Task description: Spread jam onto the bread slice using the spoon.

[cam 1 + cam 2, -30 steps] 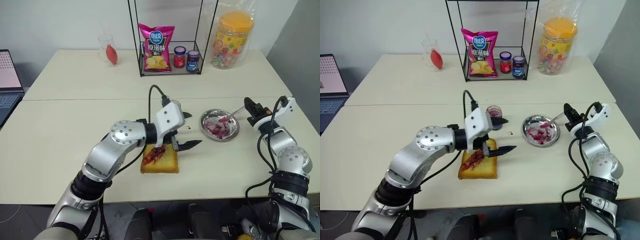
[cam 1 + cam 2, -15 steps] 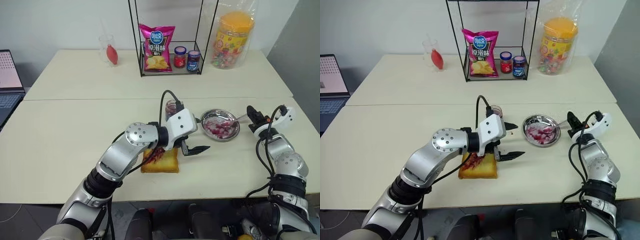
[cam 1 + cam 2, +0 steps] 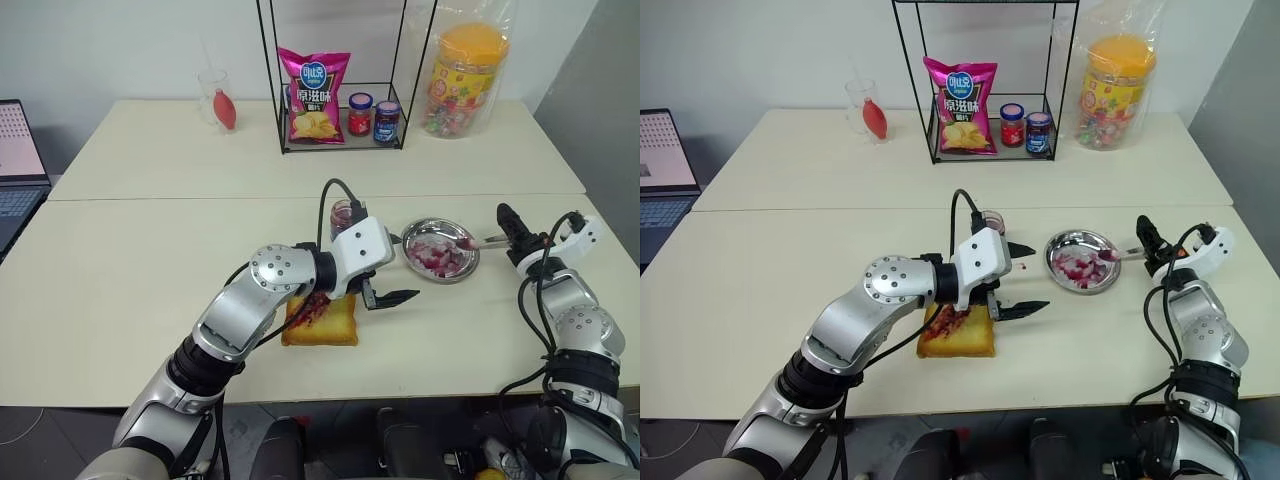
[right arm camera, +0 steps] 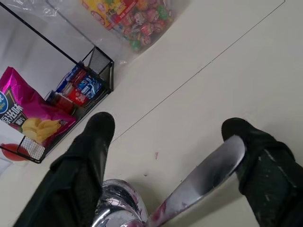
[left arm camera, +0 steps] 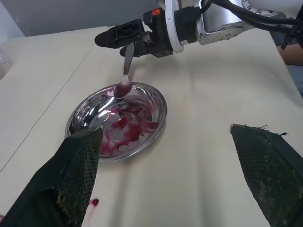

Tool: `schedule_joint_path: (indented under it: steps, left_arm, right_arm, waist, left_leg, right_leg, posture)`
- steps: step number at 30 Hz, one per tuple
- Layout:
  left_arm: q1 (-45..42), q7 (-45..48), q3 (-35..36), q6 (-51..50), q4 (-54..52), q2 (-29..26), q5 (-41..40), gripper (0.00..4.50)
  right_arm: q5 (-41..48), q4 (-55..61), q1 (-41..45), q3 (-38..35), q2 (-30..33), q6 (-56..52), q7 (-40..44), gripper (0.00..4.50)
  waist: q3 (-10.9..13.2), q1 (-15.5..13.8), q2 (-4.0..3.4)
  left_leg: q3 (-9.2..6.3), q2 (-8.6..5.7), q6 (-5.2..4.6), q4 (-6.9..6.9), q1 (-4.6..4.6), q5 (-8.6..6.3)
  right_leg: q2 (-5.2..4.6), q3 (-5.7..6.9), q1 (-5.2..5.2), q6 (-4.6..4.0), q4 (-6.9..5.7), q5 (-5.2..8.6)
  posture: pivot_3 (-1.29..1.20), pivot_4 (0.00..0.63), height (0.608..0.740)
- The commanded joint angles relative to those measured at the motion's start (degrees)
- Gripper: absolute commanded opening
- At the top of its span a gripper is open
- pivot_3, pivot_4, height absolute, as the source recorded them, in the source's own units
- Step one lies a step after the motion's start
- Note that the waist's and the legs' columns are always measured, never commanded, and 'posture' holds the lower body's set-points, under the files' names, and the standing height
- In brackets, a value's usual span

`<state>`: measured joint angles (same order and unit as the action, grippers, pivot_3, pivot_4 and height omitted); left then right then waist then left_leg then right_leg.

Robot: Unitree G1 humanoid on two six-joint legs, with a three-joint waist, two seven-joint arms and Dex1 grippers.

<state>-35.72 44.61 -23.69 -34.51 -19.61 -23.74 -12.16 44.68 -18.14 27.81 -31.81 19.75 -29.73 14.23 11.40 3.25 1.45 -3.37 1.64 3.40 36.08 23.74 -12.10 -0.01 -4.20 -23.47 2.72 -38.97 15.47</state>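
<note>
The robot's left arm is covering the far left part of the golden-yellow square bread slice (image 3: 325,323), so the dark jam smear is showing only partly. Just beyond that slice, the small clear glass jam jar (image 3: 343,215) is peeking out behind the white wrist housing, its lower body hidden. The open laptop (image 3: 18,170) is being cut off by the picture's edge. Labels on the red jar (image 3: 359,115) and blue jar (image 3: 386,121) are too small to read.
</note>
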Motion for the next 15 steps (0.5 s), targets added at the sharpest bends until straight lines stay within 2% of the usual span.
schedule_joint_path:
  steps: [1, 15]
  left_arm:
    - [-0.67, 0.59, 0.81, 1.80, -0.35, -0.15, 0.67, 4.50]
    - [-0.38, 0.76, 0.82, 3.40, 0.36, -0.08, 1.97, 4.50]
  right_arm:
    - [-0.51, 3.64, -0.81, 1.09, 1.21, 0.45, 2.56, 4.45]
    - [-2.55, 7.77, -1.71, 3.38, 1.48, 1.69, 3.96, 4.45]
  waist:
    - [0.00, 0.00, 0.00]
    - [-0.01, -0.02, -0.02]
  left_leg:
    - [0.00, 0.00, 0.00, 0.00, 0.00, 0.00]
    - [0.00, 0.00, 0.00, 0.01, -0.01, 0.00]
  right_leg:
    - [0.00, 0.00, 0.00, 0.00, 0.00, 0.00]
    - [0.00, 0.00, 0.01, 0.00, -0.01, 0.00]
  posture:
    - [0.00, 0.150, 0.740]
    - [0.00, 0.150, 0.740]
